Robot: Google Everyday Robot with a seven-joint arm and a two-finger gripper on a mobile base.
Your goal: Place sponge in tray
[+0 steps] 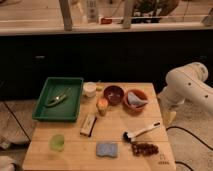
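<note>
A blue sponge [106, 149] lies flat near the front edge of the wooden table [75, 155], about in the middle. The green tray [42, 101] sits at the table's back left and holds some utensils [58, 97]. My white arm [187, 87] reaches in from the right, beyond the table's right edge. My gripper [168, 116] hangs at the end of it beside the table's right side, well away from the sponge and far from the tray. Nothing shows in it.
Along the back stand a white cup [89, 89], a dark red bowl [114, 94] and an orange bowl [135, 99] with a blue cloth. An orange cup [102, 105], a wooden block [88, 124], a green cup [58, 142], a dish brush [141, 132] and a dark cluster [145, 148] surround the sponge.
</note>
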